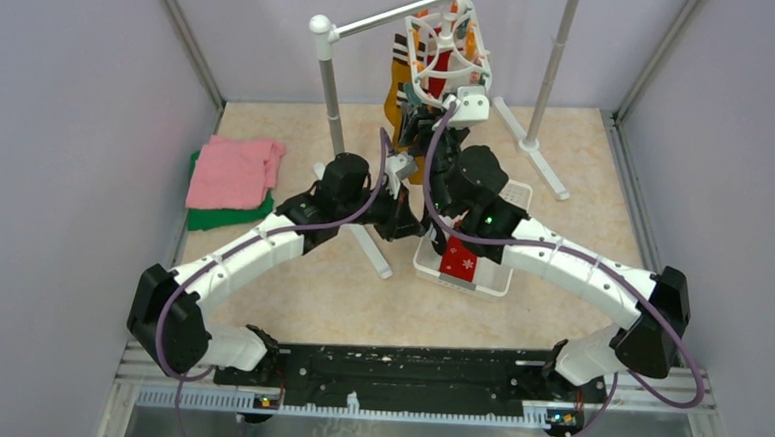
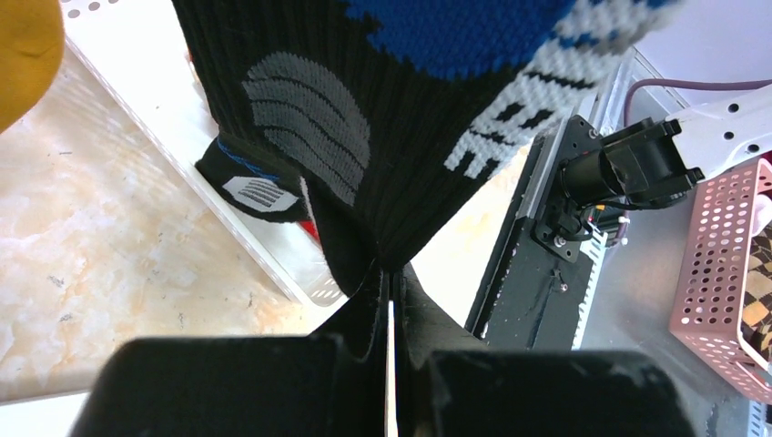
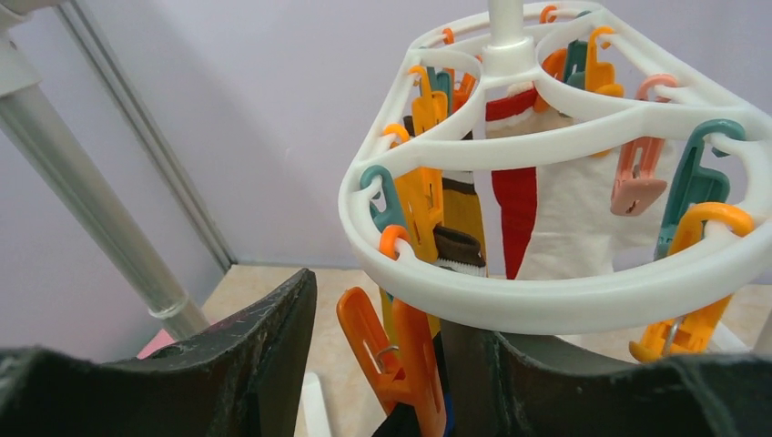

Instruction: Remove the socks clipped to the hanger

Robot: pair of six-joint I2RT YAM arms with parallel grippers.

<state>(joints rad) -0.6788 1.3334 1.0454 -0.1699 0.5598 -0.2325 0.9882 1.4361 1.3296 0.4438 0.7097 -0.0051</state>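
Note:
The white hanger hangs from the rack bar, its ring carrying orange and teal clips. A black sock with blue and grey patches hangs from an orange clip. My left gripper is shut on that sock's lower end. My right gripper is open just under the ring. The orange clip stands between its fingers, close to the right one and with a gap on the left. A red-and-white sock and a mustard sock stay clipped further in.
A white basket under the arms holds a red dotted sock. Folded pink cloth lies on green cloth at the left. The grey pole rack stands behind. A pink perforated basket sits beyond the table edge.

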